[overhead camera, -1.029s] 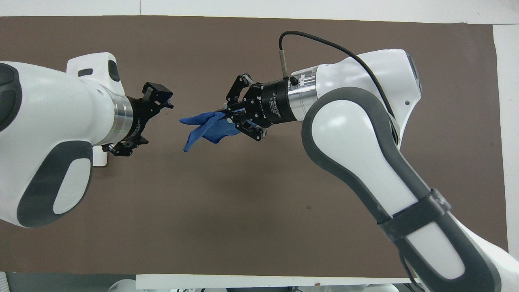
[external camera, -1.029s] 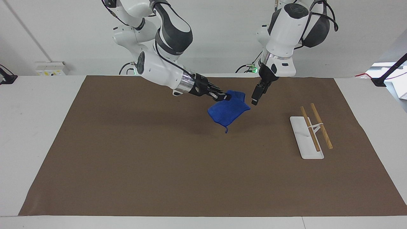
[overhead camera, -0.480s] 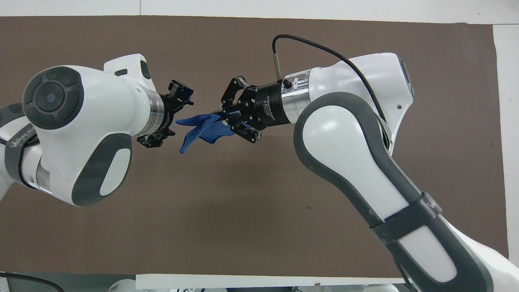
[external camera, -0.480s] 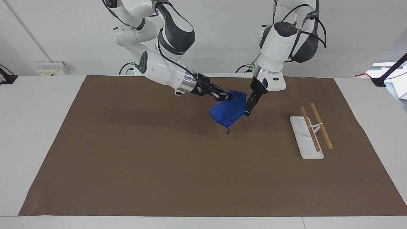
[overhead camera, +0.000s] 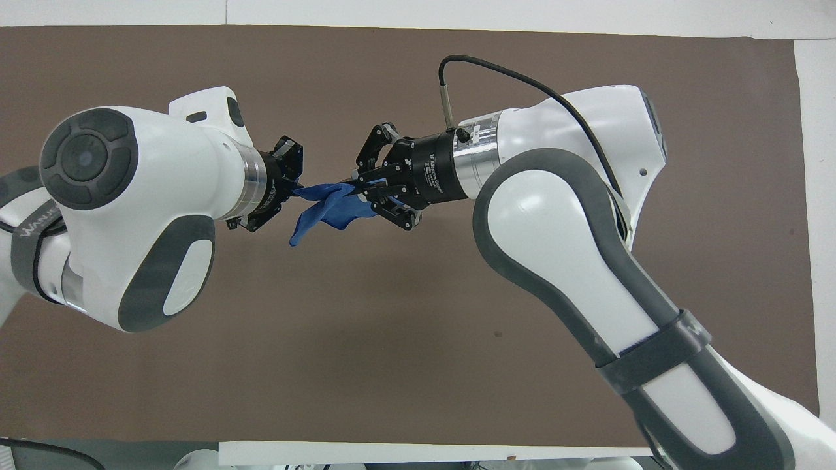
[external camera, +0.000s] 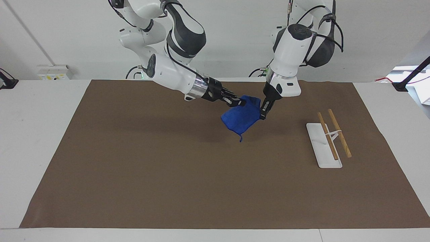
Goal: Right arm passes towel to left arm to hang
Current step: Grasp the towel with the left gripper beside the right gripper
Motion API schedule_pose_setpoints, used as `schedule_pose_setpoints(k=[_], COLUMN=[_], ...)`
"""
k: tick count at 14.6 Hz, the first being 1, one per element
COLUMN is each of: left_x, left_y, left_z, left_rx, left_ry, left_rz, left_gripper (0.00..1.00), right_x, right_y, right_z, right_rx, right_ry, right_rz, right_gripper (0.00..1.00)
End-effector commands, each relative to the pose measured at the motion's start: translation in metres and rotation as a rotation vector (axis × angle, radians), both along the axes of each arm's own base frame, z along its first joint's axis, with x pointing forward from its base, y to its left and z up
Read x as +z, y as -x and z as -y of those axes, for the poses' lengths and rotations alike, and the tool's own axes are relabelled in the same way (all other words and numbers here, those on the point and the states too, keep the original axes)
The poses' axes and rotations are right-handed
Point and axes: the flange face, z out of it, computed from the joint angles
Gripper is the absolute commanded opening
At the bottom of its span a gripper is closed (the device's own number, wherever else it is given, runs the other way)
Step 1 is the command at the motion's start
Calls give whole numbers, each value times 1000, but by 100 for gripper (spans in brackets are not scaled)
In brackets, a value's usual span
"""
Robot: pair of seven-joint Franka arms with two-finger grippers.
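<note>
Since the towel has to change hands mid-air, the right end effector is clamped on its top corner over the mat, letting it drape free. Left end effector looks pinched on the far edge, rack waiting near the left arm's end of the bench.

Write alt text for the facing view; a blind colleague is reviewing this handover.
Two white arms meet over a brown mat, both at a hanging blue towel: the right tool grips its top corner, and the left tool has closed on its edge. A rack with two wooden rails stands toward the left arm's end.
</note>
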Motion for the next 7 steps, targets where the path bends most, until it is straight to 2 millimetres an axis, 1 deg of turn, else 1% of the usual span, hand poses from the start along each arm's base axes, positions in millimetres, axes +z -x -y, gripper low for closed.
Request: schedule_pose_setpoints(k=[1, 2, 3, 4, 5, 6, 7], left_x=[2, 2, 2, 2, 3, 10, 13], left_y=[3, 3, 3, 3, 3, 1, -2], left_z=[2, 2, 2, 3, 3, 4, 11], left_rx=[13, 14, 14, 12, 12, 17, 9], left_ry=[10, 11, 11, 11, 11, 16, 9], left_rz=[-3, -2, -1, -2, -2, 2, -18], left_gripper=[0, 0, 0, 0, 0, 0, 0], right_x=[-3, -3, -4, -6, -7, -8, -8], right_y=[2, 6, 7, 6, 8, 7, 7], right_z=[1, -7, -8, -7, -7, -5, -6], right_rx=[-22, -10, -15, -21, -24, -21, 0], right_ry=[-7, -7, -4, 0, 2, 8, 26], right_rz=[2, 4, 9, 10, 7, 15, 44], right_gripper=[1, 1, 1, 6, 31, 65, 99])
